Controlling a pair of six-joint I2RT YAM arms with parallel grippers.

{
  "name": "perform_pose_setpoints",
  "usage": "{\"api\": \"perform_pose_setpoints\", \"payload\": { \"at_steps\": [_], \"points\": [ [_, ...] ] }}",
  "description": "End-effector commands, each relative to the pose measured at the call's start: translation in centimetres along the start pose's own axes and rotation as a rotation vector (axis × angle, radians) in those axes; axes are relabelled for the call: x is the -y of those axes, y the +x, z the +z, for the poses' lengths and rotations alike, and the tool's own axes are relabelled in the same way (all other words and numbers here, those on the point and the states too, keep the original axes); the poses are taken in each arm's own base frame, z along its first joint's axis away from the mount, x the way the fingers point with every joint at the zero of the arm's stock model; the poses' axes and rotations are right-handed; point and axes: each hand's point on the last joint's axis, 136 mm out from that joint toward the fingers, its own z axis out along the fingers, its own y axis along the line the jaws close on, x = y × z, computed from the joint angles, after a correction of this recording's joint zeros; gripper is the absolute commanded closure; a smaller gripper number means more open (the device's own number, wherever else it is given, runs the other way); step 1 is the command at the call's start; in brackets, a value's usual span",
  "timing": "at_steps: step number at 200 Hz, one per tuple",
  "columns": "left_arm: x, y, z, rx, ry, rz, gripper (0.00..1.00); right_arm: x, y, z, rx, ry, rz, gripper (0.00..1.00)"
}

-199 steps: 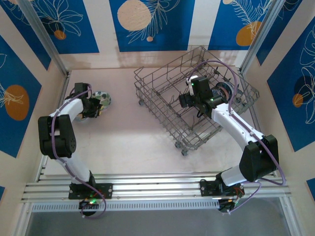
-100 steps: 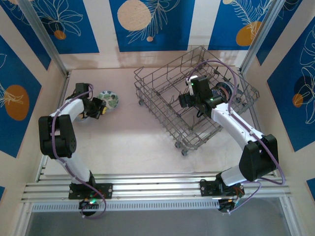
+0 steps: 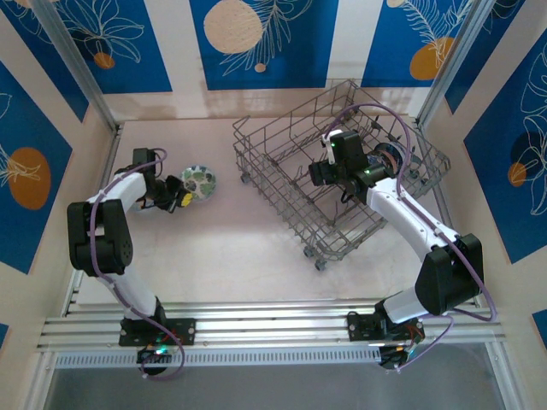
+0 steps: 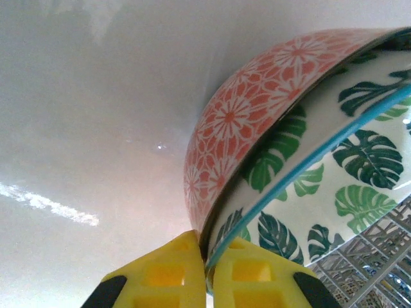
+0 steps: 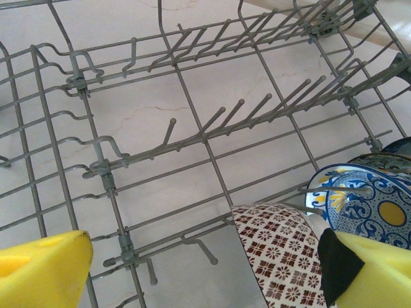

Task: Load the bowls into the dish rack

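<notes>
Left tool (image 3: 176,190), seen from overhead, is clenched on the rim of a leaf bowl (image 3: 199,180) over the left part of the worktop (image 3: 222,239), well apart from the rack (image 3: 265,171). We cannot tell whether the bowl touches the worktop. The rack sits askew on the right part, and the right tool (image 3: 320,175) hangs over its middle. Racked bowls (image 3: 390,157) show at its far right side, just beside that arm.

From the left wrist, we see the left tool (image 4: 207,269) pinching the leaf bowl (image 4: 257,128) and the pink flowered bowl around it at their rims, one yellow finger on the pink flowered outside, the other on the green leafy inside. The bowls are upright, open side up.

From the right wrist, we see the right tool (image 5: 205,276) released, its yellow fingers (image 5: 38,269) wide apart above the rack (image 5: 192,138) floor. A brown bowl (image 5: 276,256) stands on edge among the tines, just beside the right-hand finger, and a blue bowl (image 5: 366,205) stands just behind it.
</notes>
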Motion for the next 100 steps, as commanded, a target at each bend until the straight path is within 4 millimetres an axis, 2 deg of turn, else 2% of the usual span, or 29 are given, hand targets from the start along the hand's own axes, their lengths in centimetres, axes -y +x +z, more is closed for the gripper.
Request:
{"api": "perform_pose_setpoints", "payload": {
  "at_steps": [1, 36, 65, 100],
  "points": [
    [0.8, 1.7, -1.1, -0.046, 0.027, 0.061, 0.85, -0.3, -1.4, -1.0, 0.032, -0.019, 0.015, 0.08],
    [1.3, 1.4, -2.6, -0.005, 0.009, 0.11, 0.75, -0.4, -1.3, -1.4, 0.032, -0.02, 0.014, 0.08],
    [1.4, 1.2, -3.6, 0.02, -0.02, 0.147, 0.73, -0.5, -1.2, -1.3, 0.027, -0.022, 0.012, 0.08],
    [0.6, 1.4, -3.3, 0.006, -0.052, 0.154, 0.72, -0.8, -1.4, -1.3, 0.028, -0.029, 0.008, 0.08]
  ]
}}
